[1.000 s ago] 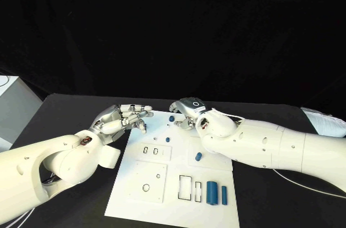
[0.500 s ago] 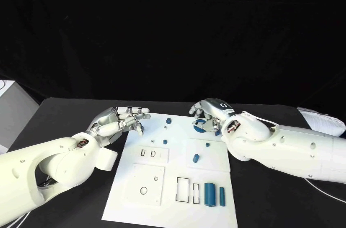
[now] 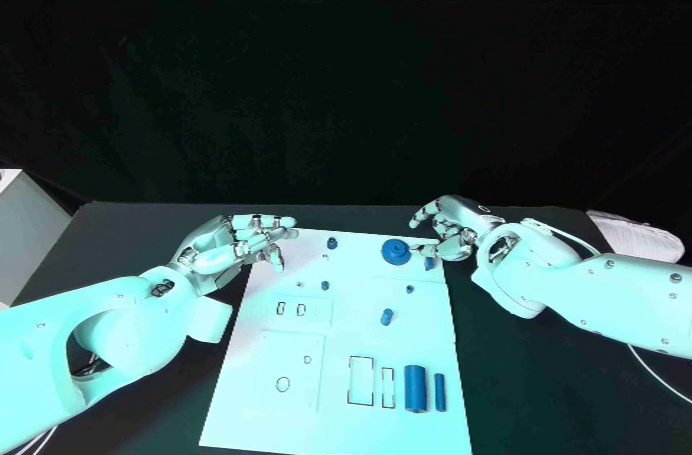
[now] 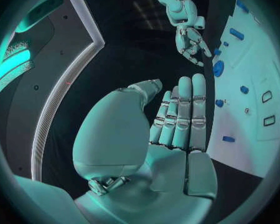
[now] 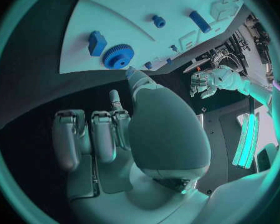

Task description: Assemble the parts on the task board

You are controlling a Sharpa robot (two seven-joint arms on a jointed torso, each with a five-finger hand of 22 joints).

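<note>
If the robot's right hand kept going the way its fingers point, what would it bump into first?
Probably the round blue toothed gear on the white task board. The right hand points toward it from close beside; height above the board is unclear.

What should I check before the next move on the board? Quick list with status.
1. Right hand free of parts: ok, fingers apart, nothing held.
2. Left hand free: ok, holds nothing, fingers curled at the board's far left corner.
3. Gear down on the board: ok, apart from the right hand.
4. Gear fully seated: cannot tell.
5. Two blue cylinders waiting at the near edge: ok, lying side by side.
6. Rectangular slots beside them unfilled: ok.
</note>
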